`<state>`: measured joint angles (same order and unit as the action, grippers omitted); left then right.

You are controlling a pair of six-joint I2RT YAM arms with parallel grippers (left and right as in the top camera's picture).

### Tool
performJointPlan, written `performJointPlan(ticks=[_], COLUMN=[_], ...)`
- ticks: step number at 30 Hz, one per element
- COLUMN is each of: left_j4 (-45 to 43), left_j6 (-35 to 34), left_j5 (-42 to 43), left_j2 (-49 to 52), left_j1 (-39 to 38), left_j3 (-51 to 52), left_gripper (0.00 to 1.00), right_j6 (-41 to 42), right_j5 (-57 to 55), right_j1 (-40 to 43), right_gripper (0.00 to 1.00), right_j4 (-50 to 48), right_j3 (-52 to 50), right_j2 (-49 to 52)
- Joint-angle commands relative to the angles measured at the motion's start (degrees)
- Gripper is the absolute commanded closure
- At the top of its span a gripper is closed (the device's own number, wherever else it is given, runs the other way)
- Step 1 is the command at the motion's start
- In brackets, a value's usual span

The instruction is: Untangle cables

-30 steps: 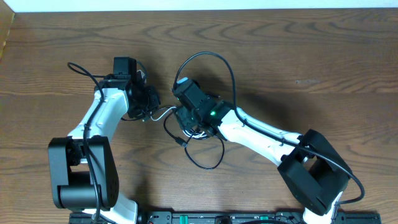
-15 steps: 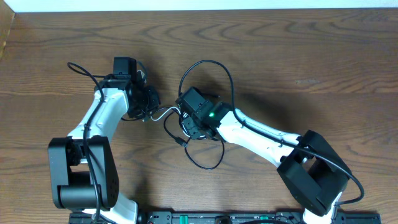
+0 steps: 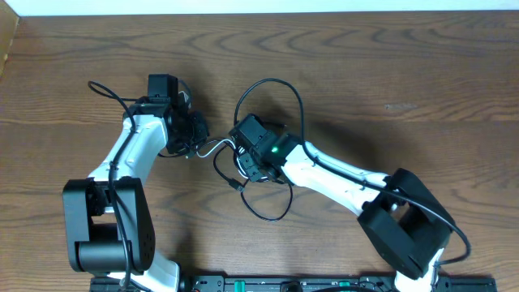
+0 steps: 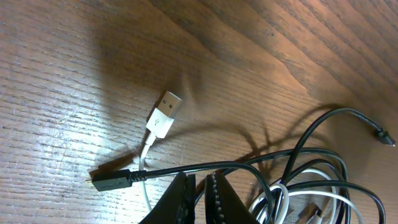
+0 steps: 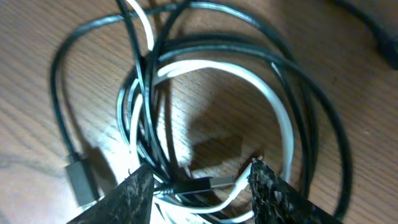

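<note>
On the desk (image 3: 405, 65) between my two arms, the cables (image 5: 146, 106) lie as one coiled knot, several black cords wound around a white cord (image 4: 292, 186). The black loop (image 3: 272, 79) arching out beyond my right hand is the arm's own cable, and another black loop trails back toward my base.

My right hand (image 5: 200, 171) is about half open, both fingers low over the near part of the coil and gripping nothing. My left hand (image 4: 199, 179) is nearly shut, with only a slit between the fingers. A black cord passes just past the tips, but I cannot tell whether anything is pinched in there. The white plug (image 4: 163, 112) and a black plug (image 4: 112, 180) lie loose on the wood just ahead of it.

My worry is the right hand. The strands inside its span cross and stack, so if it closes here I judge it would catch several at once, white and black together. Pulling would then tighten the knot or drag the whole bundle. If my left hand has no firm hold, the bundle will simply slide with the pull. A plug could also snag in a loop and lock it.

Compared with a second ago, my right hand has come toward me and settled over the knot. The loop of that arm's own cable is lower and rounder. My left arm has not shifted.
</note>
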<state>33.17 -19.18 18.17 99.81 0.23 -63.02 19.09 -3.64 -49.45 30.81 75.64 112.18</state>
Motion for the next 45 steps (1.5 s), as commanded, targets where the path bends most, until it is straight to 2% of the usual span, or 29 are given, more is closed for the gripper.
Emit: performJointPlan(ticks=[1, 10, 17, 24, 34, 45], left_j4=[0.17, 0.17, 0.15, 0.15, 0.15, 0.15], left_j6=[1.16, 1.16, 1.16, 1.18, 1.16, 1.18], left_j5=[0.66, 0.68, 0.66, 0.68, 0.66, 0.66], left_j2=[-0.15, -0.15, -0.15, -0.15, -0.15, -0.15], left_j1=[0.07, 0.07, 0.07, 0.07, 0.07, 0.09], left_j3=[0.35, 0.35, 0.35, 0.35, 0.35, 0.35], left_gripper=[0.87, 0.87, 0.87, 0.88, 0.87, 0.87], right_j6=[2.91, 3.82, 3.82, 3.78, 3.1, 3.13], right_j5=[-0.76, -0.42, 3.02, 8.24, 22.86, 23.32], right_j1=[0.02, 0.0, 0.17, 0.44, 0.22, -4.46], right_gripper=[0.54, 0.53, 0.65, 0.71, 0.73, 0.73], right_j4=[0.57, 0.74, 0.28, 0.26, 1.95, 6.88], right_j3=[-0.46, -0.46, -0.11, 1.68, 1.77, 1.07], right_j2=[3.13, 4.15, 3.65, 0.79, -1.25, -1.25])
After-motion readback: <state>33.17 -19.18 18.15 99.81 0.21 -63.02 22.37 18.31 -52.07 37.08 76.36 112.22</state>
